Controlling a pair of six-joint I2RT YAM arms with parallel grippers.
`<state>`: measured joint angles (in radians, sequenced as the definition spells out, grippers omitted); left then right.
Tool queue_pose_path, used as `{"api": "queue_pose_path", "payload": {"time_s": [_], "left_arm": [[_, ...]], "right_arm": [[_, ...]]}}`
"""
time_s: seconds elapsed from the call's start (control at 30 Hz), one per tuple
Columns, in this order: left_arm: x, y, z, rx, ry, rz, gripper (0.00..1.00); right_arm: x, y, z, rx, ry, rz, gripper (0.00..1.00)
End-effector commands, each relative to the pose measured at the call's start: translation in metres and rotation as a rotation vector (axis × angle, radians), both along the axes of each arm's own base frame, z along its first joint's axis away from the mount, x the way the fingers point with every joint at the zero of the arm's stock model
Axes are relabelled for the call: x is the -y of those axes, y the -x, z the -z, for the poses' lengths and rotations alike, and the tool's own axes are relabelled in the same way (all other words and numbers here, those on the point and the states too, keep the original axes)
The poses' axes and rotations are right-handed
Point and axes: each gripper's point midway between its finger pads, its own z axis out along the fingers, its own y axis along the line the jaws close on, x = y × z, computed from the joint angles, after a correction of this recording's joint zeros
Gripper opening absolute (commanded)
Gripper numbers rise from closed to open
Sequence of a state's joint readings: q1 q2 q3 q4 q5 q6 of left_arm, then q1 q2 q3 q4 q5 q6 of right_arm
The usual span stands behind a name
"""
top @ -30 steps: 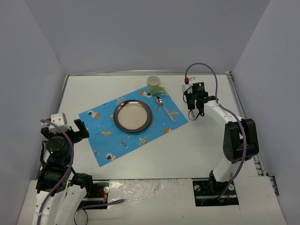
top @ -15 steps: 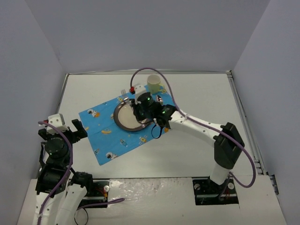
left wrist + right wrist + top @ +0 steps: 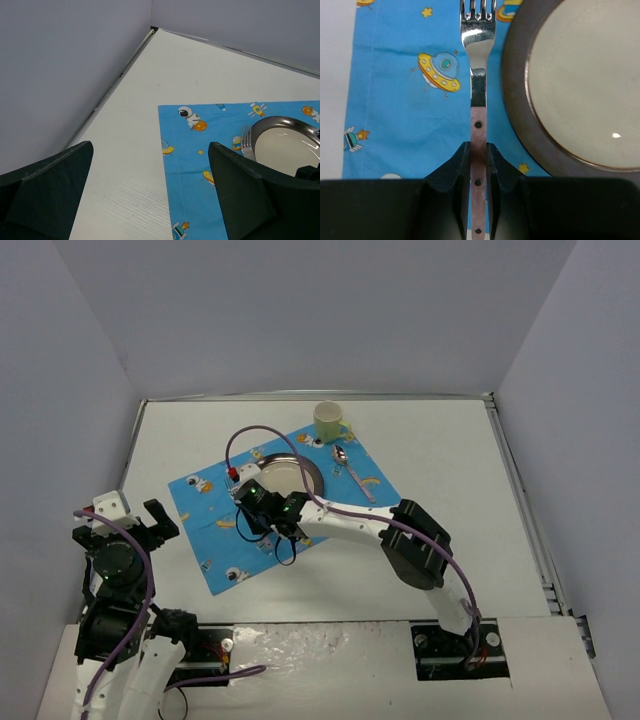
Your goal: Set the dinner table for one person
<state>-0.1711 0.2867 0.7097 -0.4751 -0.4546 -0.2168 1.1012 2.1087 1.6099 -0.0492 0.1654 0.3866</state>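
The white dinner table (image 3: 455, 480) carries a blue space-print placemat (image 3: 215, 530) with a round metal plate (image 3: 290, 475) in its middle. My right gripper (image 3: 252, 510) hangs over the mat just left of the plate. In the right wrist view this gripper (image 3: 478, 147) is shut on the pink handle of a fork (image 3: 478, 75), tines pointing away, alongside the plate's rim (image 3: 517, 100). My left gripper (image 3: 125, 530) sits at the table's near left. It is open (image 3: 150, 165) with nothing between its fingers, and the fork's tines (image 3: 246, 142) show beyond it.
A pale yellow cup (image 3: 328, 420) stands at the mat's far corner. A spoon (image 3: 352, 470) lies on the mat to the right of the plate. Lavender walls (image 3: 90, 370) close in the table on three sides.
My right arm has swung from the table's far right across the plate to the mat's left side, carrying the fork. The left arm has barely shifted.
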Motion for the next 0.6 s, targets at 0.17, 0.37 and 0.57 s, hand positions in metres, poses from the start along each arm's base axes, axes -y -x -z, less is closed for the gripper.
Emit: {"api": "queue_pose_path", "payload": {"time_s": [0.17,0.37,0.57], "left_arm": [[-0.007,0.001,-0.014,0.045,0.007,-0.047,0.97],[-0.007,0.001,-0.014,0.046,0.01,-0.05,0.97],[-0.007,0.002,-0.014,0.047,0.012,-0.048,0.97]], "right_arm": [[-0.053,0.004,-0.022,0.058,-0.116,0.023,0.0],[-0.062,0.009,-0.017,0.068,-0.112,0.025,0.0],[-0.061,0.006,-0.007,0.066,-0.103,0.057,0.0]]}}
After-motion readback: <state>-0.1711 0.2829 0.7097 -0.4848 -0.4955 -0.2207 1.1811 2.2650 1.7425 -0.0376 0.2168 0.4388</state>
